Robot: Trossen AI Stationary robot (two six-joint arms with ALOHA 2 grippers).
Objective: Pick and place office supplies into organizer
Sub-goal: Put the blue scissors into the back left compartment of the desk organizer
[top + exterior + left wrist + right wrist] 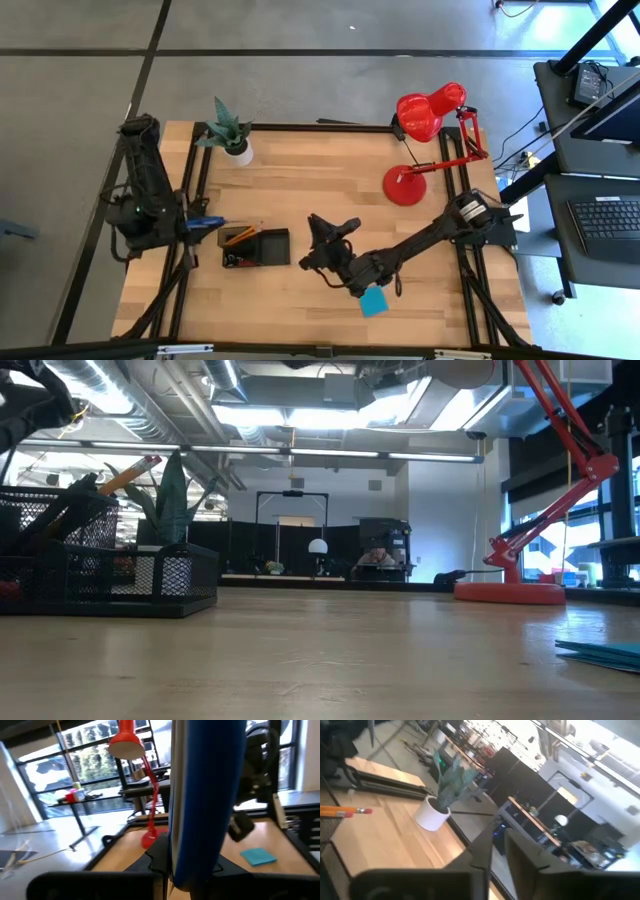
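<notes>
My left gripper [202, 224] hovers just left of the black mesh organizer [257, 247], shut on blue-handled scissors [205, 795]. Two orange pencils [240, 235] lean in the organizer's left end; in the low view one pencil [130, 470] sticks up out of the organizer [100, 565]. A blue sticky-note pad [373, 301] lies flat on the table near its front edge. My right gripper [318, 228] hangs above the table just right of the organizer. Its fingers [485, 845] stand close together with nothing between them. My left gripper holds the scissors by the blue handle [200, 865], which stands between its two fingers and fills the middle of the wrist view. The gripper points level toward the table's right, and the scissors [210, 222] are lifted clear of the table.
A red desk lamp [425, 115] stands at the far right, its base [405, 185] on the table. A potted green plant [230, 135] stands at the far left corner. Bare wood lies between the organizer and the lamp.
</notes>
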